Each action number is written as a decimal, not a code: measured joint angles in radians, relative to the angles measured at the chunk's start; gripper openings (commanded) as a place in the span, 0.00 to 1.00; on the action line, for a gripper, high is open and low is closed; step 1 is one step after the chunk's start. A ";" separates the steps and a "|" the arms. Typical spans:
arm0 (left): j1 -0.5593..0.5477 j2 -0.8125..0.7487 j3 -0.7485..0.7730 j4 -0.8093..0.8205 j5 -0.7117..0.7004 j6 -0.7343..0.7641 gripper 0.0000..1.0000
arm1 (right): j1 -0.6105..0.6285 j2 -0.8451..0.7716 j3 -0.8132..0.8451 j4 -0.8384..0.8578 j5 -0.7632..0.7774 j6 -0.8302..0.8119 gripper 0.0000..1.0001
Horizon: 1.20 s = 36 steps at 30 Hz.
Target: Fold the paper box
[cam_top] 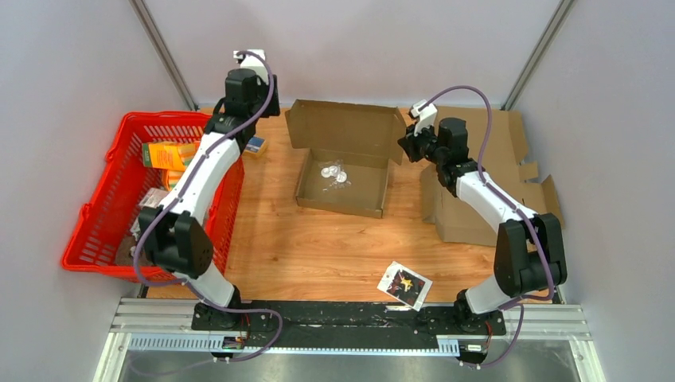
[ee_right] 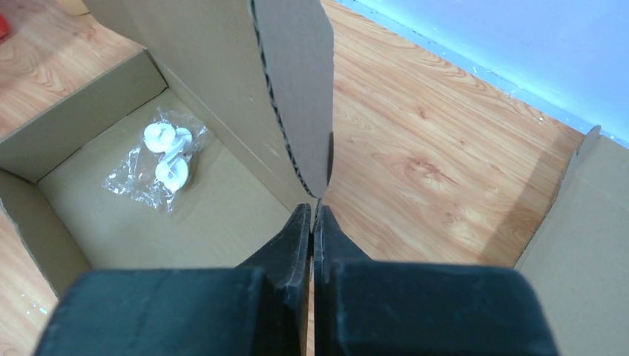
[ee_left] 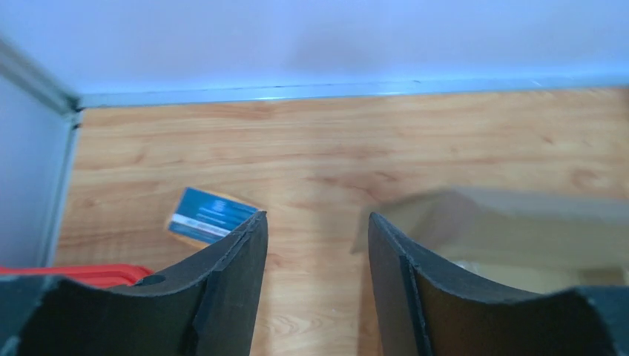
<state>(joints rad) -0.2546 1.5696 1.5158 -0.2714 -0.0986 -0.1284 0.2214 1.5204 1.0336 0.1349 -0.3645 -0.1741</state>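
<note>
Paper box [cam_top: 358,171] mid-table, open, lid raised toward 12 o'clock. At its 9 o'clock, red basket [cam_top: 171,116]. At 11, left gripper [ee_left: 317,222] spread wide, empty, over blue card [ee_left: 211,215]. At 2, right gripper [ee_right: 313,211] clamped tight on right flap [ee_right: 289,89].

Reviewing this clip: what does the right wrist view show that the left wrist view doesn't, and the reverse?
Only the right wrist: the right gripper shut on an upright flap of the paper box, a bag of white parts on the box floor, and flat cardboard at the right edge. Only the left wrist: the left gripper open with nothing between its fingers, a blue card on the table, a corner of the red basket. Both: the wooden table and part of the paper box.
</note>
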 measured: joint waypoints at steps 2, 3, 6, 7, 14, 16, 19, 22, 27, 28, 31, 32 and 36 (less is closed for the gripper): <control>0.010 0.073 0.089 -0.029 -0.076 -0.016 0.59 | 0.000 0.003 0.002 0.000 -0.017 -0.007 0.00; 0.013 0.109 0.138 -0.051 -0.110 -0.026 0.59 | 0.000 0.004 0.002 0.000 -0.023 -0.009 0.01; 0.014 0.210 0.267 -0.104 -0.155 -0.043 0.59 | 0.000 0.010 0.004 0.000 -0.033 -0.019 0.01; 0.014 0.245 0.307 -0.124 -0.151 -0.045 0.57 | 0.000 0.014 0.006 0.000 -0.034 -0.024 0.01; 0.013 0.433 0.478 -0.270 -0.017 -0.038 0.39 | 0.000 0.018 0.013 -0.004 -0.042 -0.045 0.01; 0.014 0.435 0.452 -0.289 0.031 -0.031 0.37 | -0.002 0.018 0.018 -0.005 -0.044 -0.045 0.01; 0.014 0.392 0.353 -0.270 0.094 -0.025 0.35 | -0.005 0.018 0.023 -0.004 -0.047 -0.047 0.01; 0.014 0.320 0.220 -0.249 0.153 -0.027 0.35 | -0.007 0.025 0.035 -0.007 -0.049 -0.049 0.01; 0.012 0.211 0.035 -0.190 0.229 -0.041 0.45 | -0.011 0.048 0.063 -0.022 -0.054 -0.050 0.02; 0.012 0.188 0.004 -0.175 0.235 -0.043 0.47 | -0.012 0.049 0.063 -0.026 -0.056 -0.050 0.02; 0.012 0.113 -0.092 -0.120 0.251 -0.042 0.58 | -0.015 0.049 0.063 -0.030 -0.069 -0.052 0.01; 0.013 0.079 -0.135 -0.089 0.254 -0.042 0.62 | -0.015 0.049 0.064 -0.031 -0.074 -0.053 0.01; 0.013 -0.028 -0.234 -0.014 0.256 -0.037 0.65 | -0.023 0.051 0.067 -0.044 -0.098 -0.060 0.01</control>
<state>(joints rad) -0.2417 1.5417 1.2819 -0.2859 0.1570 -0.1654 0.1989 1.5715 1.1007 0.0906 -0.4625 -0.2340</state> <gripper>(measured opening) 0.626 0.018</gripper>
